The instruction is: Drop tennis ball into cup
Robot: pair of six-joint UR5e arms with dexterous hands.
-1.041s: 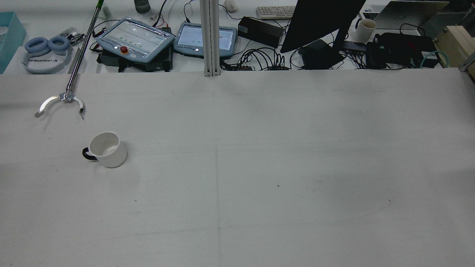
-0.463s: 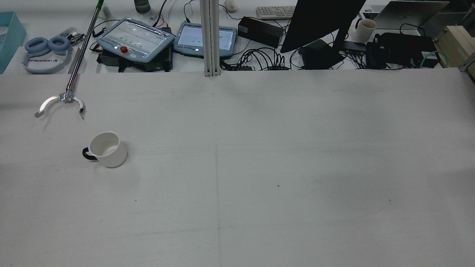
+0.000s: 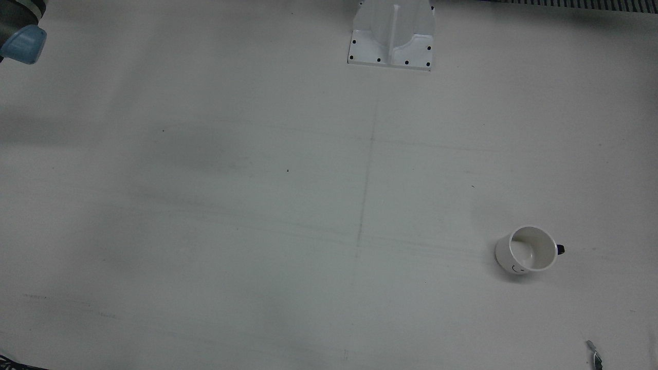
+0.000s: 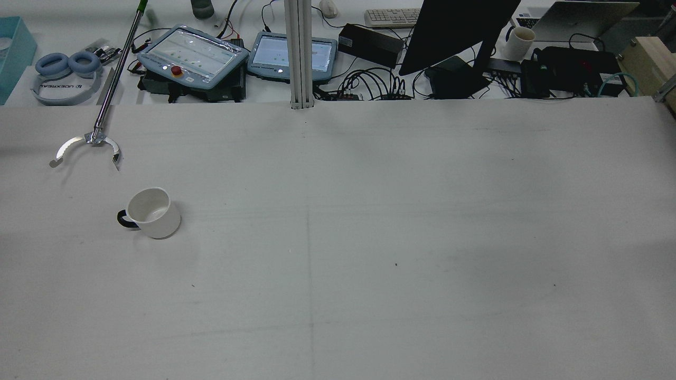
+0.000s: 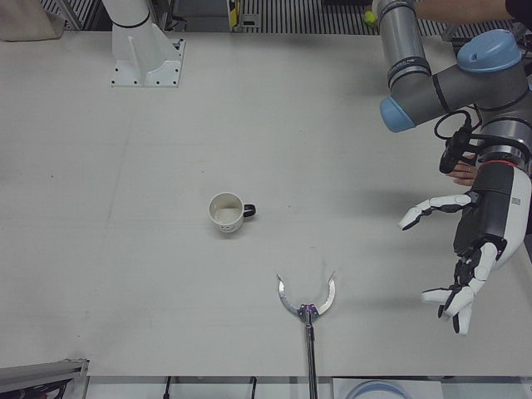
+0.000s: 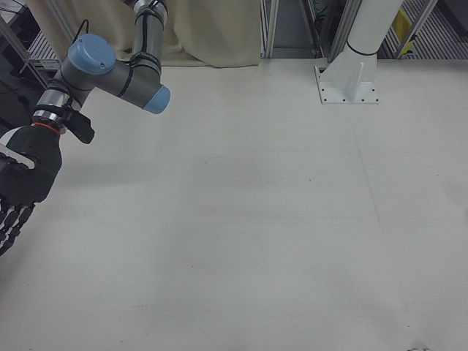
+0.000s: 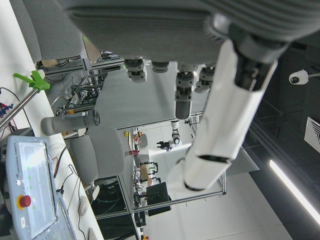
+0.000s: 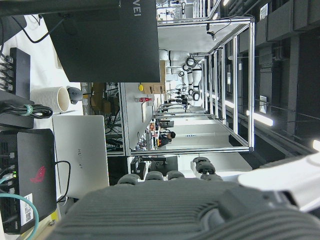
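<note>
The left hand [image 5: 478, 249] hung off the table [image 5: 125, 249] edge, fingers spread, empty. The right hand [image 6: 18, 194] pointed sideways, open and empty. The cup [image 5: 226, 213] stood upright, empty.

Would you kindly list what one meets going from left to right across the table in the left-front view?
Arm pedestal → cup → grabber tool → left robot hand.

A cup [image 4: 153, 212] stands upright on the bench [image 4: 369, 237], toward the robot's left side, with a reacher claw [image 4: 87, 148] lying just beyond it near the operators' edge.
</note>
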